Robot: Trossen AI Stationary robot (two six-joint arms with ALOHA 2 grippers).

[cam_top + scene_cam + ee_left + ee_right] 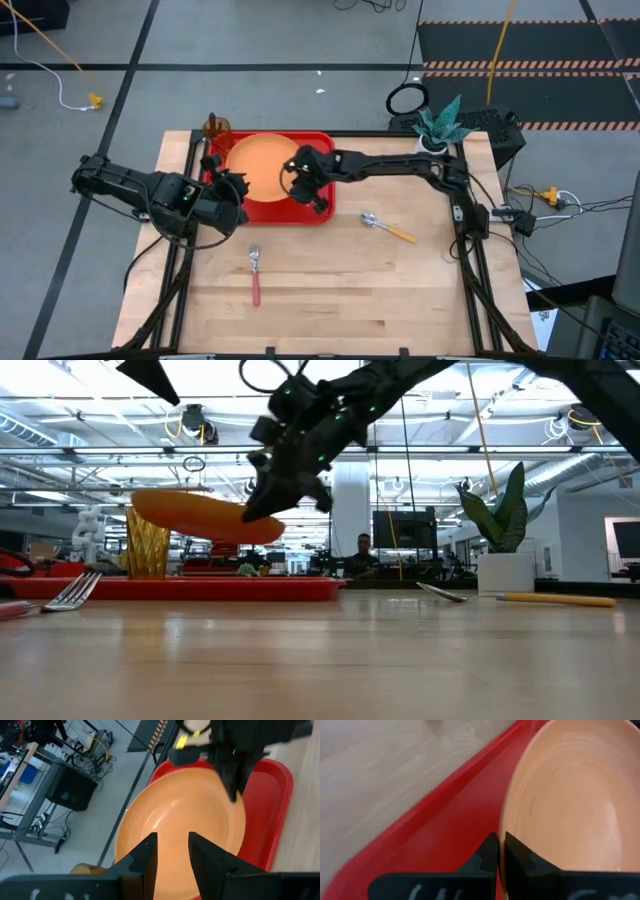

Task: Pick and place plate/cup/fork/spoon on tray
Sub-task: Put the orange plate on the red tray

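Placing the plate (262,163) on the tray (322,213) is judged to be the step in hand. The plate is pinched at its edge by the right gripper (297,172), whose fingers are pressed thinly together on the rim in the right wrist view, and it is held tilted above the tray — in the low view a gap shows between the plate's underside and the tray. The next move is judged to call for lowering the plate until it lies flat inside the raised rim, then spreading the fingers to release it.

The left gripper (232,188) hovers over the tray's near left part, its fingers slightly spread and holding nothing, with the plate seen just beyond them.

Counted, the tableware comes to one of each — one plate, one cup (216,127), one fork (255,275), one spoon (386,226) — and one tray. The cup stands at the tray's far left corner; whether it rests on the tray or just beside it cannot be told. The fork and the spoon lie on the table (400,300), well apart and not yet moved to the tray. One potted plant (438,124) stands at the far right corner.
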